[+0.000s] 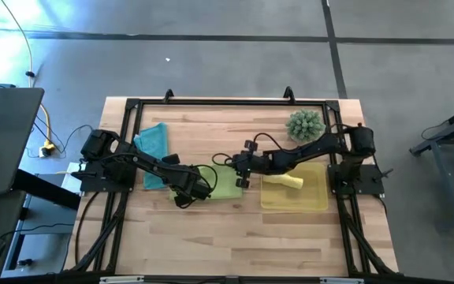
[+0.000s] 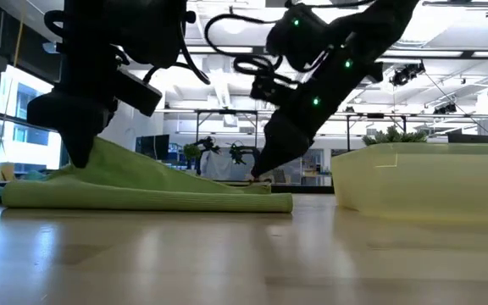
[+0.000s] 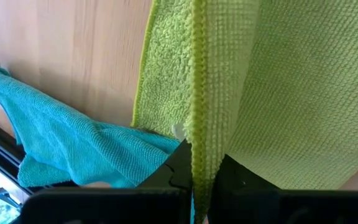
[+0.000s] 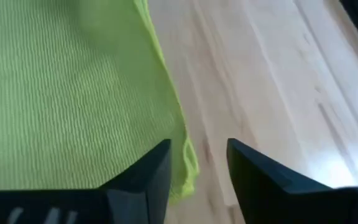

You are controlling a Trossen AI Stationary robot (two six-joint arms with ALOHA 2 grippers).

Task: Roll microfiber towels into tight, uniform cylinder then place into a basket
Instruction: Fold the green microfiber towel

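The lime green towel (image 1: 225, 183) is spread at the middle of the table (image 1: 235, 237), between the teal towel (image 1: 154, 146) on the left side and the yellow basket (image 1: 315, 199) on the right. A yellow towel (image 1: 284, 181), already rolled, is seen lying in that basket.

The left tool (image 1: 198, 189) is clenched on the green towel's left edge; in the left wrist view the hemmed edge (image 3: 199, 112) is pinched between the two dark fingers (image 3: 173, 171). In the low view that side is lifted off the table, the cloth sloping down toward the right end, where it lies flat.

The right tool (image 4: 197, 165) is set at the towel's opposite corner (image 4: 188, 171), its fingers parted, nothing gripped. The corner sits just inside the gap, against the finger on the cloth's side.

So the towel's long axis is judged to run left to right, from one tool to the other. The right tool is the nearer one to the free end, and also to the basket. The next grip probably turns on closing over that corner, which lies straight ahead of the parted fingers.
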